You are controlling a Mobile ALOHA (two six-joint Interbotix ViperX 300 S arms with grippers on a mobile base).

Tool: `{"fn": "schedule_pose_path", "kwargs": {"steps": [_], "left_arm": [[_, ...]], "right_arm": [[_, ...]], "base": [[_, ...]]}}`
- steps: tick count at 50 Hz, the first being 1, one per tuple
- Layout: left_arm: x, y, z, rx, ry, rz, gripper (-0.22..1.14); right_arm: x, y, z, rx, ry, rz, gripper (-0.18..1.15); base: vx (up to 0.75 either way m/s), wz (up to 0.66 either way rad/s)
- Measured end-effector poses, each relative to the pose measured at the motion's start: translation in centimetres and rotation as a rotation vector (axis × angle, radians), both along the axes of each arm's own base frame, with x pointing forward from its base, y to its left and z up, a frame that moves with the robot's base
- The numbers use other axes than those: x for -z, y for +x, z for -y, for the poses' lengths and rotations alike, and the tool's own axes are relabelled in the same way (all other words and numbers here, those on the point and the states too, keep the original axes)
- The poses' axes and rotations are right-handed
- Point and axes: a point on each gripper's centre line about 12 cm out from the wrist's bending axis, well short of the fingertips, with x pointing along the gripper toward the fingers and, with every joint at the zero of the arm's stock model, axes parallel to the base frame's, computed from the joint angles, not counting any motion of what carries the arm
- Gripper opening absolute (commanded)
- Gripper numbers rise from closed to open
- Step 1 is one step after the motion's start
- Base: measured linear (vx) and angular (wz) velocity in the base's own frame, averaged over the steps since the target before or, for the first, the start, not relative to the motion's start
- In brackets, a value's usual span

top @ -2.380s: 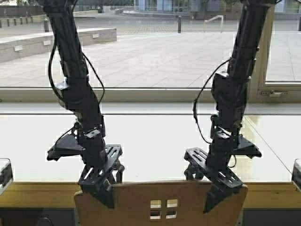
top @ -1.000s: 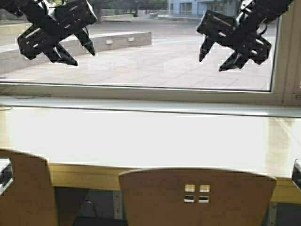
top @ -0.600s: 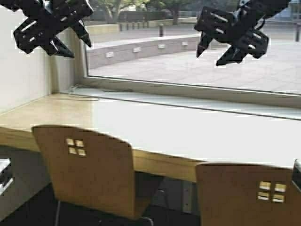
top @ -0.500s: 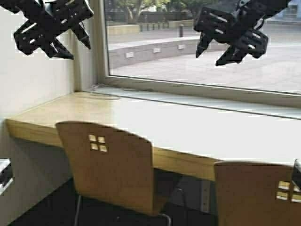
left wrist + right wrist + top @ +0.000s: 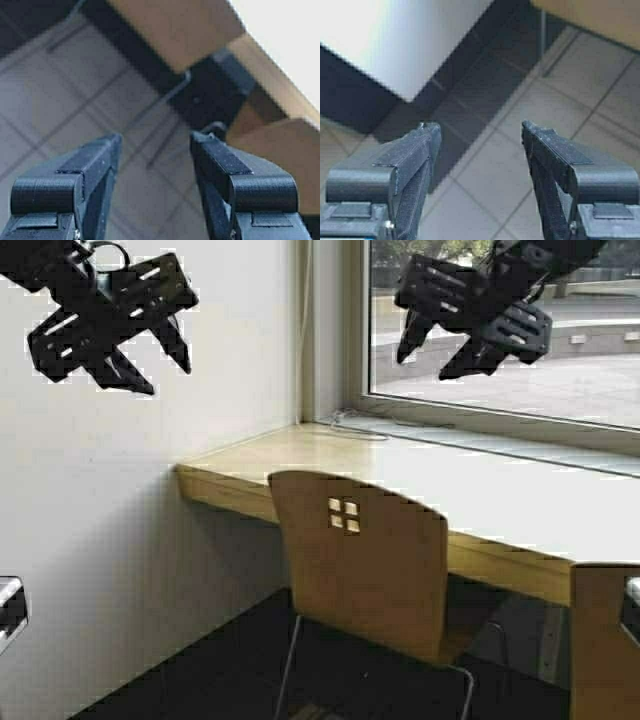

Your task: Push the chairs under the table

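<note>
- Hanging high at the upper left of the high view, the left gripper (image 5: 140, 355) is lifted well clear of the furniture, its fingers (image 5: 97, 165) spread apart with nothing between them.
- Up at the upper right, in front of the window (image 5: 520, 360), the right gripper (image 5: 440, 350) is raised the same way; its fingers (image 5: 415, 155) also stand apart and hold nothing.
- One tan plywood chair (image 5: 365, 565) stands in the middle of the high view with its curved backrest facing the camera and four small square cutouts near the top edge. Its backrest overlaps the wooden front edge of the worktop (image 5: 500, 505), and thin silver legs (image 5: 285, 670) run down to the dark floor (image 5: 190, 690).
- At the lower right edge, a slice of a second chair (image 5: 603, 640) of the same tan wood shows, cut off by the frame.
- On its left end the pale, glossy worktop meets a white wall (image 5: 150, 500) at the corner, and it runs along beneath the window sill.
- Through the left wrist view, tan wood (image 5: 175, 27) and a thin metal leg (image 5: 167, 102) appear over grey floor tiles (image 5: 50, 105).
</note>
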Motion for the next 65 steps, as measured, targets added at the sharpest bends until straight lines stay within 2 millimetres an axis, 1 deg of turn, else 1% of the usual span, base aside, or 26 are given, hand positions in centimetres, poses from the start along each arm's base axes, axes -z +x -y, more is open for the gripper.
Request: {"fn": "schedule_pose_path", "kwargs": {"steps": [7,12,20,25,28,32,37,43,49,53,57,65], "left_arm": [[-0.2,-0.1,0.4,0.015,-0.004,0.005,0.80],[-0.8,0.4,0.6,0.011,-0.010,0.024,0.80],[-0.7,0.4,0.9,0.017,-0.016,0.016,0.80],[-0.1,0.3,1.2,0.025,-0.012,-0.003,0.80],[0.2,0.3,1.3,0.019,-0.013,-0.015,0.80],[0.6,-0.1,1.7,0.031,-0.017,-0.030,0.80],[1.1,-0.5,2.3,0.044,-0.022,-0.050,0.80],[1.4,0.1,2.5,0.025,-0.026,-0.053,0.80],[0.7,1.1,2.9,0.019,-0.033,-0.031,0.80],[0.9,1.3,3.3,0.026,-0.030,-0.035,0.80],[1.3,1.3,3.7,0.038,-0.019,-0.045,0.80],[2.7,1.1,3.9,0.047,0.006,-0.082,0.80]], "right_arm": [[-0.1,-0.1,0.0,-0.002,0.004,-0.013,0.87],[-0.6,-0.1,-0.1,-0.004,0.012,-0.002,0.87],[-0.6,0.1,0.2,-0.008,-0.002,0.001,0.87],[-0.5,0.0,0.1,-0.037,-0.030,0.011,0.87],[-0.4,0.3,0.5,-0.035,-0.047,0.015,0.87],[-0.2,0.6,1.0,-0.039,-0.070,0.021,0.87],[-0.1,0.4,0.7,-0.064,-0.085,0.022,0.87],[-0.1,0.6,1.1,-0.065,-0.102,0.019,0.87],[0.0,0.6,1.2,-0.070,-0.112,0.014,0.87],[0.3,0.4,1.4,-0.072,-0.119,0.009,0.87],[0.2,0.3,1.2,-0.087,-0.126,0.014,0.87],[0.3,0.4,1.3,-0.086,-0.132,0.010,0.87]], "base": [[-0.34,0.22],[-0.38,0.18],[-0.35,0.13],[-0.28,0.09],[-0.29,0.08],[-0.31,0.06],[-0.34,0.05],[-0.36,-0.01],[-0.35,-0.12],[-0.29,-0.19],[-0.27,-0.23],[-0.28,-0.31]]}}
